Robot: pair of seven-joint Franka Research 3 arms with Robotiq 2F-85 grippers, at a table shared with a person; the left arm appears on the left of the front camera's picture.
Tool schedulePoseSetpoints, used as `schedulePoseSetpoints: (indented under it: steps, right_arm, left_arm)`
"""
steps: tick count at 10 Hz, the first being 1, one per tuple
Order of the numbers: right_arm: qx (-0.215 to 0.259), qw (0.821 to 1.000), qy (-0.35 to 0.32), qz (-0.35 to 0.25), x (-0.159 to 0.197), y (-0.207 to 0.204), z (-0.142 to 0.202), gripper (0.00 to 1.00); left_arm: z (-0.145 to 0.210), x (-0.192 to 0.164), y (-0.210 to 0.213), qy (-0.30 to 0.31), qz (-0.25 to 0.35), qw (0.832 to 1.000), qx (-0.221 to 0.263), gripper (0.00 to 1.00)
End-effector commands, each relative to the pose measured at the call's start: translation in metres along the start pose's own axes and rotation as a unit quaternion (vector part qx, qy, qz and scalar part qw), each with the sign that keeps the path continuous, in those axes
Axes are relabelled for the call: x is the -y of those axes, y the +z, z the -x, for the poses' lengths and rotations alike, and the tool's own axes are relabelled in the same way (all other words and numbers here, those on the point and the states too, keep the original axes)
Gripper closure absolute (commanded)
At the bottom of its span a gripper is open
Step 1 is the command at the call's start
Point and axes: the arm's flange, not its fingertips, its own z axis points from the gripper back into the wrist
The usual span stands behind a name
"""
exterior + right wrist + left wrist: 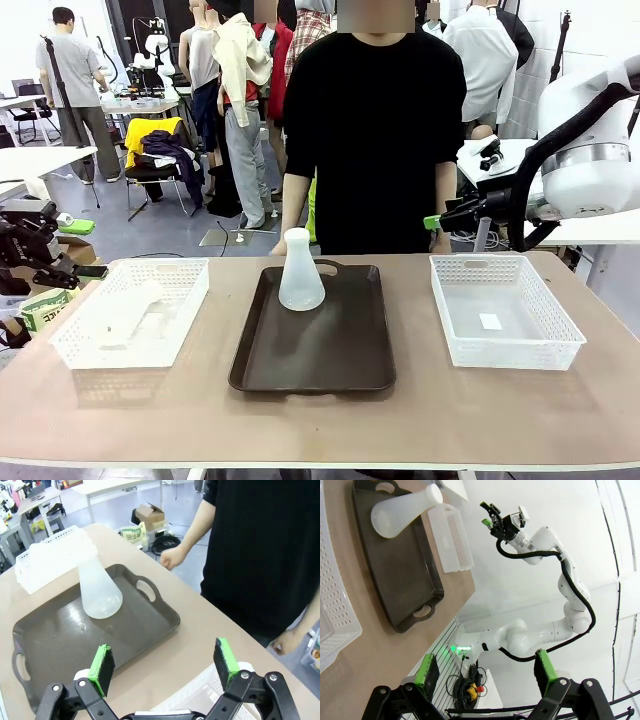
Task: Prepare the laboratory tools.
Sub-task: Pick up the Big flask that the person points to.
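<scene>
One frosted white conical flask (300, 272) stands upright on the far part of the dark brown tray (330, 360). It also shows in the left wrist view as the flask (402, 512) and in the right wrist view as the flask (99, 592). A second frosted flask (125, 315) lies on its side in the left white basket (190, 290). My left gripper (486, 672) is open and empty, off the table's left side (60, 268). My right gripper (164, 665) is open and empty, raised above the table's far right corner (440, 218).
A right white mesh basket (560, 345) holds only a small white label. A person in black stands at the far edge, with one fist (172, 557) near the tray's handle. Bare tabletop (300, 430) lies in front of the tray and baskets.
</scene>
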Motion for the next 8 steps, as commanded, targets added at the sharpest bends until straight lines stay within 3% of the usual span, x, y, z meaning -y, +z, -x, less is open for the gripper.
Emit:
schedulePoseSetpoints:
  steps: [1, 8]
  right_arm:
    - [-0.005, 1.000, -0.003, -0.002, -0.0002, 0.0005, 0.0005, 0.00]
    - [-0.005, 1.000, -0.003, -0.002, -0.0002, 0.0005, 0.0005, 0.00]
  left_arm:
    - [0.0014, 0.0006, -0.0005, -0.007, 0.000, 1.000, 0.006, 0.00]
    - [0.0014, 0.0006, -0.0005, -0.007, 0.000, 1.000, 0.006, 0.00]
